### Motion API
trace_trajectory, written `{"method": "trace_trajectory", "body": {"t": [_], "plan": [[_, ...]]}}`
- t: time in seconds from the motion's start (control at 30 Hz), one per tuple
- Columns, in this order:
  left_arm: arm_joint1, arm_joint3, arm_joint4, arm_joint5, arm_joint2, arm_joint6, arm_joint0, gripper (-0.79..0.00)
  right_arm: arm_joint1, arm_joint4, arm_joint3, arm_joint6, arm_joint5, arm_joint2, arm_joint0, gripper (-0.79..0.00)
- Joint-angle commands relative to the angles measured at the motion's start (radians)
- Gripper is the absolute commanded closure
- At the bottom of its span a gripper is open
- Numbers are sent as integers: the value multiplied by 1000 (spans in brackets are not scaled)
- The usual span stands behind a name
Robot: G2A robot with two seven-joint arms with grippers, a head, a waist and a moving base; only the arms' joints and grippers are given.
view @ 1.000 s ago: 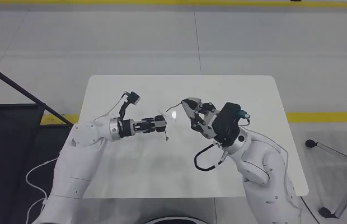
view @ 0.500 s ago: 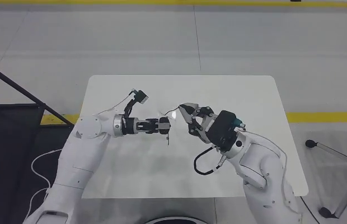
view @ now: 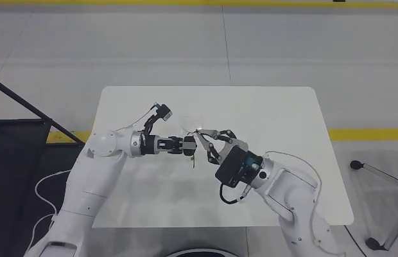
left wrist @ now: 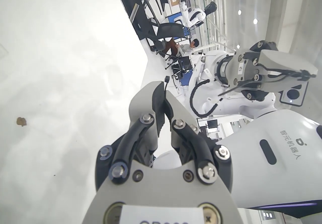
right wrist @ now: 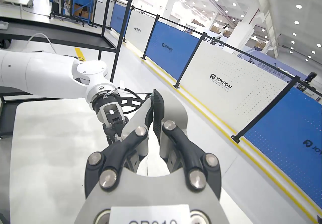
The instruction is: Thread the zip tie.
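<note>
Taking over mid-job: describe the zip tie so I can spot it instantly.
Above the white table, find the left claw, close to the right claw. It pinches the zip tie: a thin black strip, its small square head poking past grey fingertips.

Top view: high on robot, facing straight down, whole bench (view: 269,109) in frame | left wrist view: close behind left fingers (left wrist: 144,101), facing right arm (left wrist: 251,71) | right wrist view: close behind right fingers (right wrist: 173,109), facing left arm (right wrist: 37,79) | shared: bench centre.
</note>
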Motion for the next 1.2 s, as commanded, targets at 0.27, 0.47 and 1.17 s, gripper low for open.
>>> {"method": "trace_trajectory", "body": {"t": [0.27, 0.47, 1.17], "plan": [[2, 5, -16, 8, 7, 2, -4, 0, 14, -68, 5, 0, 21, 2, -9, 0], [2, 5, -16, 8, 7, 2, -4, 0, 20, -79, 9, -1, 24, -3, -7, 0], [2, 5, -16, 8, 7, 2, -4, 0, 36, -75, 35, 5, 45, -27, 13, 0]]}}
